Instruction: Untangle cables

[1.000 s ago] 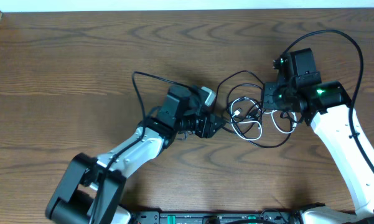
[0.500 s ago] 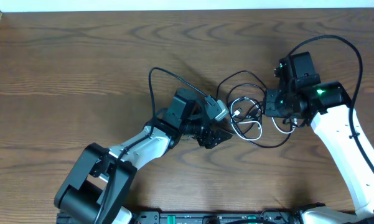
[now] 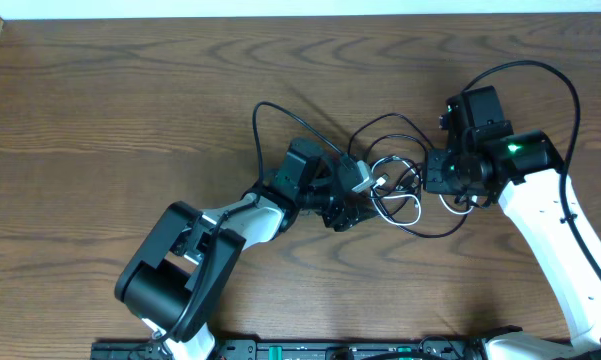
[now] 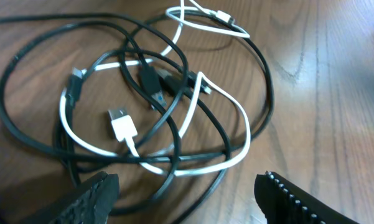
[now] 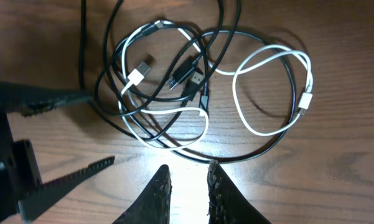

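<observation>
Two robot arms flank tangled black and white cables (image 3: 400, 190) on a wooden table (image 3: 130, 100).
Overhead: the cables lie right of centre, between both grippers. Left wrist view: left gripper (image 4: 187, 193) wide open, empty, with cables across the upper left. Right wrist view: right gripper (image 5: 187, 177) barely parted, holding nothing, with cables above it.

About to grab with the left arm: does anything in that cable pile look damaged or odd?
Nothing looks damaged. The cables lie in one tangled pile on the table, black and white loops crossing, plugs free. The left gripper is open at its edge; the right gripper, narrowly parted, holds nothing.
</observation>
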Robot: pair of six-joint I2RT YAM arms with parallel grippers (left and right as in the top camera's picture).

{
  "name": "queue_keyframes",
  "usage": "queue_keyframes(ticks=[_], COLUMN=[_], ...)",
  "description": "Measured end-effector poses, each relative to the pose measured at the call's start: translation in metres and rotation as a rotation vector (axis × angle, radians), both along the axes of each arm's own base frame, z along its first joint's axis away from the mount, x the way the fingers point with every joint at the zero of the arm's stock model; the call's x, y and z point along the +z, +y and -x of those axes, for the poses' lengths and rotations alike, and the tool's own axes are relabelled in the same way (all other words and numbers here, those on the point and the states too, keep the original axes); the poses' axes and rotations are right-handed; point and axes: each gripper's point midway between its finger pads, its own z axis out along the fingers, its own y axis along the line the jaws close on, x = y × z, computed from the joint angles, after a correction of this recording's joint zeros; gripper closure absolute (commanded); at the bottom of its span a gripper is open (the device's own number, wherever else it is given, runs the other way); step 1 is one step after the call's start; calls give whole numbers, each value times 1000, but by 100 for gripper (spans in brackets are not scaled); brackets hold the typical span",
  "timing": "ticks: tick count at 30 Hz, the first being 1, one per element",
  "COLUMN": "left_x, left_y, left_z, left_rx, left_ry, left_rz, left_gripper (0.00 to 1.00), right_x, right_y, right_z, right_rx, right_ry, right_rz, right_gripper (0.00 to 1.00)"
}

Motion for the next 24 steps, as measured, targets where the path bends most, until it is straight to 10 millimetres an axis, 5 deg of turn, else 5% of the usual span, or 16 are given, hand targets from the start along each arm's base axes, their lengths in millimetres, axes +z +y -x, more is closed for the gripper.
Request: queue_keyframes(ticks=[13, 17, 21, 24], left_x=[-33, -34, -37, -40], left_y=[-2, -2, -1, 0], left_z=[-4, -5, -11, -16], left_rx=[-2, 4, 33, 64], left_ry=[41, 34, 13, -9], left_rz=[-29, -34, -60, -93], left_gripper=[34, 47, 80, 88], right_x=[0, 0, 0, 0], right_y=[6, 7, 8, 9], right_z=[4, 4, 4, 5], right_rx=[12, 14, 16, 17], right_ry=[17, 18, 20, 24], right_rz=[-31, -38, -44, -47], right_gripper=[83, 83, 84, 84])
